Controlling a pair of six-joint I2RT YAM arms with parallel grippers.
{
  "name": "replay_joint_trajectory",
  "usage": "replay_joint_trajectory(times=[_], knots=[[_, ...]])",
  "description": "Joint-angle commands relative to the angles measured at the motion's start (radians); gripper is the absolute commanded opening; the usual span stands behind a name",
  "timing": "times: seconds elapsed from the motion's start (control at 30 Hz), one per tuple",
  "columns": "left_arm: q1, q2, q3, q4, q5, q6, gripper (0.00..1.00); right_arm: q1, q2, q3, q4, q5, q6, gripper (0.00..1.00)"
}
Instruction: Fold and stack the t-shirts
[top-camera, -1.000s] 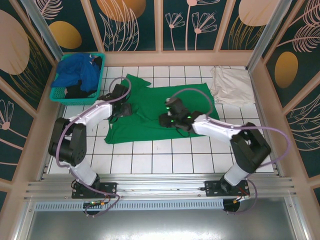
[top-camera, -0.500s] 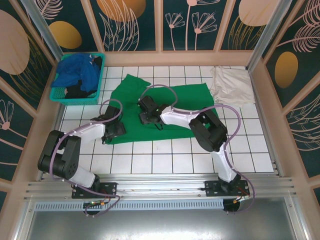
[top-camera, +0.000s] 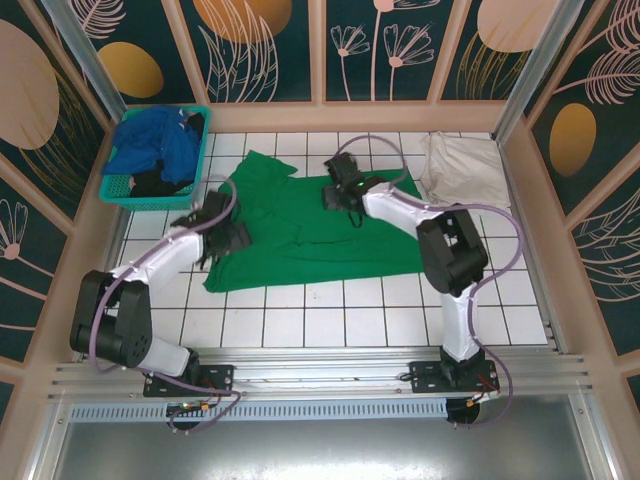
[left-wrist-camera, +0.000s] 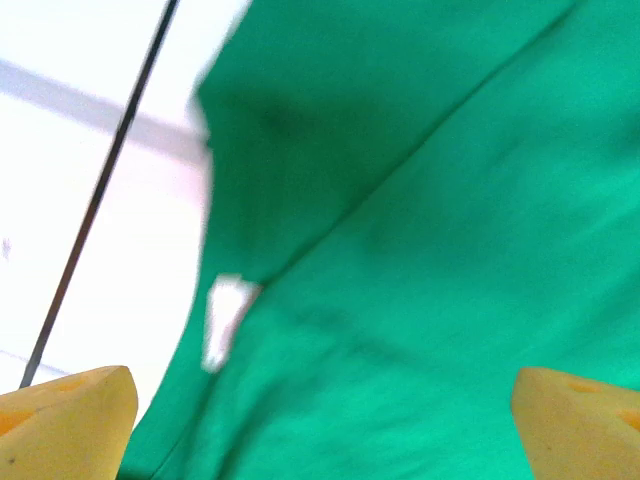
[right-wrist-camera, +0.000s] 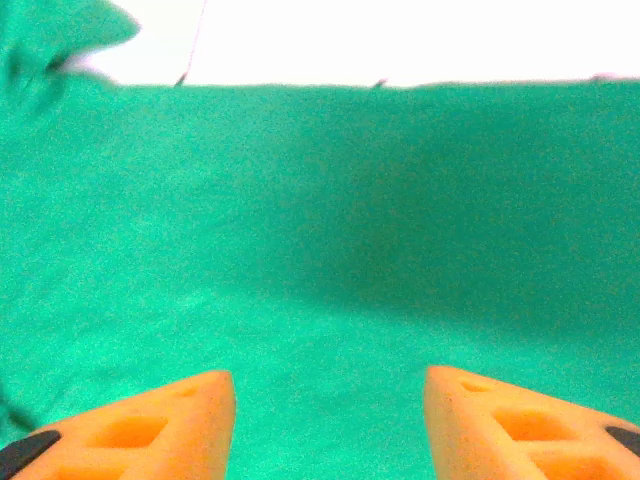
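The bright green t-shirt (top-camera: 310, 240) lies spread flat on the white tiled table. My left gripper (top-camera: 226, 236) hovers over the shirt's left edge. In the left wrist view it (left-wrist-camera: 320, 430) is open, yellow fingertips (left-wrist-camera: 70, 425) far apart above green cloth (left-wrist-camera: 430, 250) and a white label (left-wrist-camera: 225, 320). My right gripper (top-camera: 340, 190) is over the shirt's far edge. It (right-wrist-camera: 330, 400) is open too, with orange fingertips (right-wrist-camera: 160, 425) above smooth green cloth (right-wrist-camera: 330, 220) and nothing between them. A cream-white t-shirt (top-camera: 462, 170) lies crumpled at the back right. A royal-blue t-shirt (top-camera: 155, 140) is heaped in the basket.
The teal lattice basket (top-camera: 150, 198) stands at the back left corner, close to the left arm. Wooden-framed walls (top-camera: 520, 200) enclose the table on three sides. Bare tiles (top-camera: 330, 320) lie between the green shirt and the arm bases.
The right gripper swung from the shirt's middle to its far edge. The left gripper shifted along the shirt's left edge and its jaws opened wider.
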Motion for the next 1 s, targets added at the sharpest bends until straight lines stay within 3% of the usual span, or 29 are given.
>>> replay_joint_trajectory(times=[0.0, 0.17, 0.3, 0.4, 0.47, 0.6, 0.77, 0.97], knots=[[0.006, 0.146, 0.244, 0.001, -0.029, 0.101, 0.96, -0.147, -0.004, 0.025, -0.037, 0.08, -0.005, 0.53], [0.01, 0.581, 0.775, -0.091, -0.116, 0.176, 0.92, -0.279, 0.129, 0.171, -0.051, 0.076, -0.049, 0.53], [0.016, 0.954, 1.335, -0.271, -0.249, 0.163, 0.92, -0.349, 0.259, 0.342, -0.068, 0.052, -0.08, 0.53], [0.042, 1.159, 1.633, -0.307, -0.243, 0.139, 0.93, -0.373, 0.368, 0.499, -0.121, 0.02, -0.092, 0.53], [0.074, 1.175, 1.591, -0.219, -0.182, 0.101, 0.92, -0.379, 0.432, 0.583, -0.158, 0.02, -0.103, 0.53], [0.145, 1.111, 1.332, 0.055, 0.016, 0.028, 0.9, -0.384, 0.485, 0.634, -0.185, -0.005, -0.102, 0.53], [0.163, 1.241, 1.488, 0.033, 0.152, 0.032, 0.87, -0.388, 0.473, 0.563, -0.17, 0.017, -0.086, 0.53], [0.163, 1.27, 1.432, 0.102, 0.23, 0.027, 0.74, -0.408, 0.458, 0.474, -0.138, -0.018, -0.07, 0.52]])
